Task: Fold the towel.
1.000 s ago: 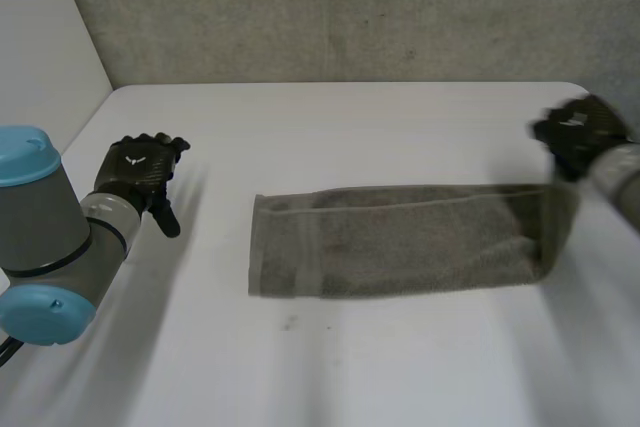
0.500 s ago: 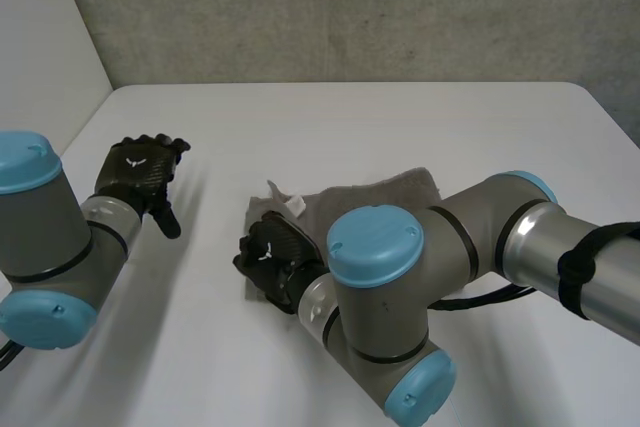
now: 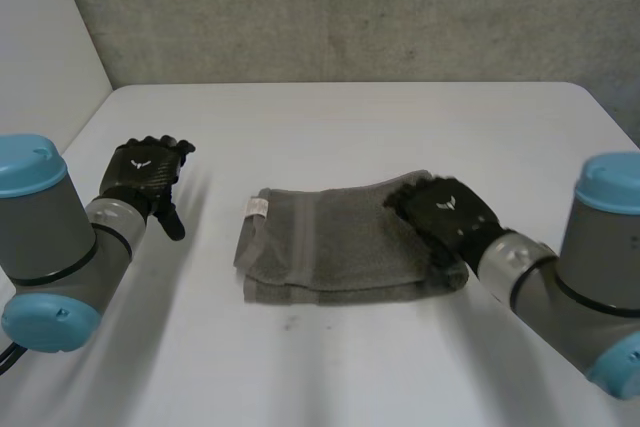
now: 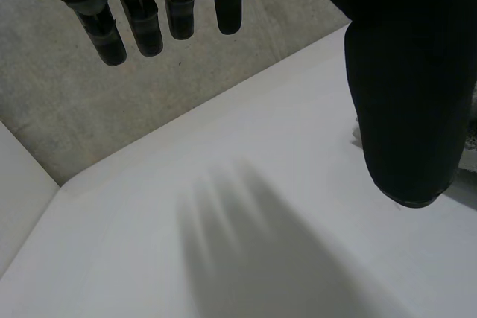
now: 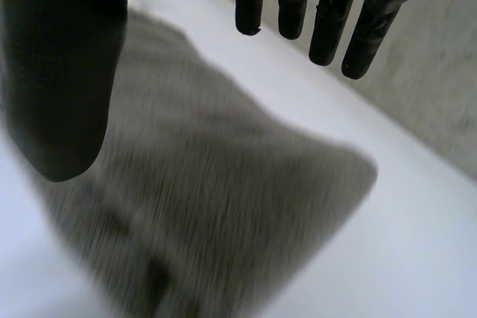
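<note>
Nearest the camera, one at each side, the left arm and right arm stand bent at the elbow over the white table.

Left hand: held over bare table, well apart from the towel. Its fingers are straight and its thumb is set wide. Nothing is held. Position matches that of half a second ago.

Right hand: palm down over the towel's right end. Its fingers are straight and its thumb stands apart from them. Cloth lies under the palm and none of it is pinched. Contact with the cloth cannot be confirmed. Half a second ago this hand was at the towel's left end, its arm stretched across the cloth.

Towel: grey, in the middle of the table, doubled over into a short rectangle. One second ago it lay as a long strip. A white label shows at its left end.

Beyond the table's far edge stands a grey wall.
</note>
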Motion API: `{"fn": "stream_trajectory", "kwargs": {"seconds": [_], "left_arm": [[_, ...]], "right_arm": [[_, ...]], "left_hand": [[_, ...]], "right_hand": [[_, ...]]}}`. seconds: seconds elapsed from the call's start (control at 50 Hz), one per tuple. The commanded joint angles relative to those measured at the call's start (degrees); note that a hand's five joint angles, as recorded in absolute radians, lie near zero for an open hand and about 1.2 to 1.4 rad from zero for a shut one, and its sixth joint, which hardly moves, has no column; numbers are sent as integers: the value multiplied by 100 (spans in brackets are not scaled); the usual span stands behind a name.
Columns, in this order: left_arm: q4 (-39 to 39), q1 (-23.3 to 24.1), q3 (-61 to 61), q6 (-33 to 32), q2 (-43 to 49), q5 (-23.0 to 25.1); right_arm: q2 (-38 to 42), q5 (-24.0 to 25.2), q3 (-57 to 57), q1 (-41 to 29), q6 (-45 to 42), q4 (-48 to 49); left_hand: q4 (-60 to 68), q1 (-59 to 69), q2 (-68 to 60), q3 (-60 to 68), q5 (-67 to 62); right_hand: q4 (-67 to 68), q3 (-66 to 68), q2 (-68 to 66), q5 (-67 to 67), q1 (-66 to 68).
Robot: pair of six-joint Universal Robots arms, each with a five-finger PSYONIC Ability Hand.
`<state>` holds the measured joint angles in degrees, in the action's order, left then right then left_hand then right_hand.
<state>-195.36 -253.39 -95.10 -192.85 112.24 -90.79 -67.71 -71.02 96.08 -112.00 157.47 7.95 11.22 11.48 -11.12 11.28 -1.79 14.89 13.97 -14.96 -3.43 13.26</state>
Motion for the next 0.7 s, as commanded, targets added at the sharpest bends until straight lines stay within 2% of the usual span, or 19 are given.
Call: {"fn": "stream_trajectory", "kwargs": {"seconds": [0.02,0.04,0.06,0.08,0.12,0.26,0.3,0.32,0.34,0.36,0.4,0.42,0.46,0.48,0.52,0.64,0.66,0.68,0.7], "left_arm": [[-37,17,0,-7,35,-9],[-37,26,-9,-7,35,-9],[-37,26,-9,-7,35,-9],[-37,26,-9,-7,35,-9],[-37,70,-18,-7,35,-9],[-55,105,-70,-7,0,-18],[-55,105,-70,-7,-18,-18],[-55,105,-70,-7,-18,-18],[-55,105,-70,-16,-27,-18],[-55,105,-70,-16,-27,-18],[-55,105,-70,-16,-36,-18],[-55,105,-70,-16,-36,-18],[-46,105,-70,-16,-70,-26],[-46,105,-70,-16,-71,-26],[-46,105,-70,-7,-141,-44],[-28,105,-44,2,-176,-53],[-11,114,-9,11,-176,-53],[15,114,43,11,-194,-44],[15,114,44,11,-194,-44]], "right_arm": [[205,246,675,731,-673,215],[206,246,676,732,-674,216],[276,238,684,775,-752,312],[276,238,684,776,-753,313],[364,185,606,811,-893,418],[171,185,104,723,-1026,559],[74,167,-455,278,-1087,472],[74,167,-458,275,-1087,471],[144,150,-824,-204,-1113,419],[144,150,-827,-208,-1114,418],[625,167,-1588,-1223,-1140,252],[628,167,-1592,-1228,-1140,251],[1214,158,-2274,-1998,-1262,-177],[1217,158,-2278,-2001,-1263,-179],[1733,167,-2715,-2518,-1682,-800],[2148,106,-2893,-2810,-2564,-1375],[2096,10,-2875,-2801,-2633,-1322],[1991,-122,-2849,-2775,-2521,-1191],[1990,-123,-2849,-2775,-2520,-1190]], "left_hand": [[68,42,-77,62,-11],[68,42,-77,62,-11],[68,42,-77,62,-11],[68,42,-77,62,-11],[68,42,-77,62,-11],[68,42,-77,62,-11],[68,42,-77,62,-11],[68,42,-77,62,-11],[51,25,-61,46,6],[51,25,-60,45,6],[34,8,-44,29,23],[34,8,-44,29,23],[34,8,-44,29,23],[34,8,-44,29,23],[34,8,-43,28,23],[34,8,-44,29,23],[34,8,-44,29,23],[34,8,-44,29,23],[34,8,-44,29,23]], "right_hand": [[734,826,-727,-880,897],[747,839,-740,-893,910],[2412,2504,-2405,-2559,2576],[2429,2521,-2422,-2575,2593],[6346,6438,-6338,-6492,6509],[6511,6603,-6504,-6657,6674],[6511,6603,-6504,-6657,6674],[6511,6603,-6504,-6657,6674],[6511,6603,-6504,-6657,6674],[6511,6603,-6504,-6657,6674],[6511,6603,-6504,-6657,6674],[6511,6603,-6504,-6657,6674],[6511,6603,-6504,-6657,6674],[6511,6603,-6504,-6657,6674],[6511,6603,-6504,-6657,6674],[6511,6603,-6504,-6657,6674],[4335,4427,-4328,-4482,4499],[500,592,-493,-646,663],[462,554,-454,-608,625]]}}
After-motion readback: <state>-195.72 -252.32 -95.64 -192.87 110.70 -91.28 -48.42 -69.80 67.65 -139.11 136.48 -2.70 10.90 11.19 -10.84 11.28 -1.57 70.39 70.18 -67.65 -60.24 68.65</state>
